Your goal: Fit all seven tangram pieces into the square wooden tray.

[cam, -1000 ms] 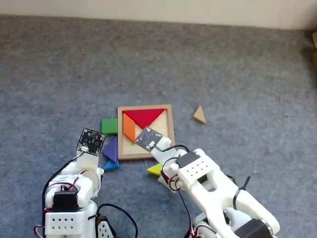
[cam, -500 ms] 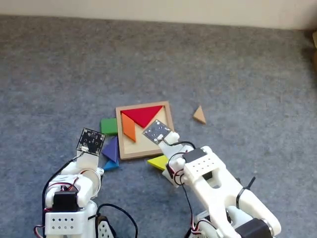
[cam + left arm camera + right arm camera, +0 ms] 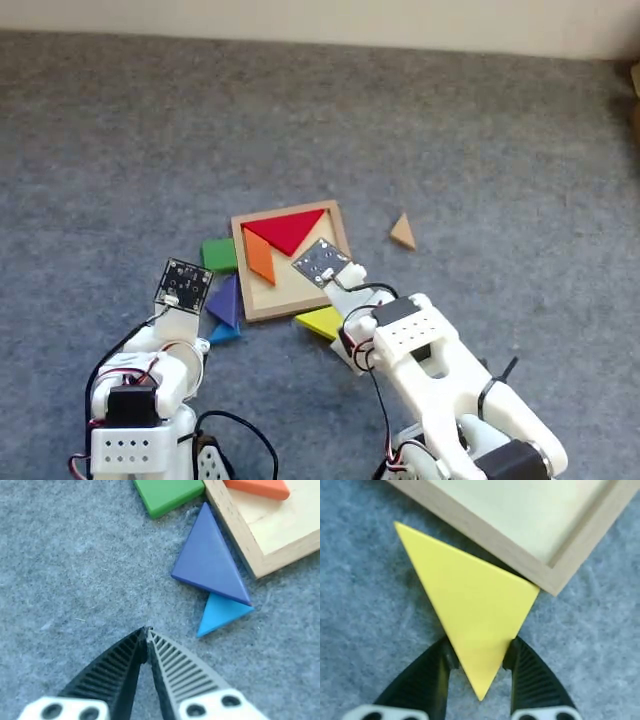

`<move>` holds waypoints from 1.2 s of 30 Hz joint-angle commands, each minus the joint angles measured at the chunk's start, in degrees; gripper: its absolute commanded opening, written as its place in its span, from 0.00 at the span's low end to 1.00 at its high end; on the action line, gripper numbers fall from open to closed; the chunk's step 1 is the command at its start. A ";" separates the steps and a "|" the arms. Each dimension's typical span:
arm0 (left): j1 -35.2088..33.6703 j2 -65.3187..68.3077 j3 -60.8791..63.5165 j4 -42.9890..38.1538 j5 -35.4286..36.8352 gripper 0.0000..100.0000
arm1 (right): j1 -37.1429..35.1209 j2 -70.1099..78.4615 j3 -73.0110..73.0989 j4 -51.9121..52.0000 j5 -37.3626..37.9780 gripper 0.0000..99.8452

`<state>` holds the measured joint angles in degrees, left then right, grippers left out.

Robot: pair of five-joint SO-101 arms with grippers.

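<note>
Now | right claw (image 3: pixel 480 653) clamped on yellow triangle (image 3: pixel 470 600) at tray (image 3: pixel 470 524) corner | left claw (image 3: pixel 146 632) together near dark blue triangle (image 3: pixel 212 562)

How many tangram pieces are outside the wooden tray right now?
5: green square, dark blue triangle and light blue triangle left of the tray; yellow triangle in the right gripper at its near edge; tan triangle to its right. With two inside, none hidden.

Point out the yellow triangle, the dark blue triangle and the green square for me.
yellow triangle (image 3: pixel 471 603), right wrist view, middle of its top face.
dark blue triangle (image 3: pixel 210 561), left wrist view, middle of its top face.
green square (image 3: pixel 220 255), high view, middle of its top face.
</note>
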<state>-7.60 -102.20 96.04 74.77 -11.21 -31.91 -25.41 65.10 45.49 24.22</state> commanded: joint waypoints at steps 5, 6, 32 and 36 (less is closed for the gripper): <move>1.10 -1.54 1.10 0.09 -0.35 0.01 | 0.66 -0.04 -0.22 -0.48 0.79 0.04; 1.10 -1.54 1.10 0.09 -0.35 0.01 | 0.66 -0.04 -0.13 -0.48 0.79 0.04; 1.10 -1.54 1.10 0.09 -0.35 0.01 | 4.70 -0.66 -7.87 11.38 0.44 0.01; 1.10 -1.54 1.10 0.09 -0.35 0.01 | 5.76 -0.66 -7.87 11.38 0.35 0.01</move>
<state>-7.60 -102.20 96.04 74.77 -11.21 -27.96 -24.70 60.97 56.57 24.13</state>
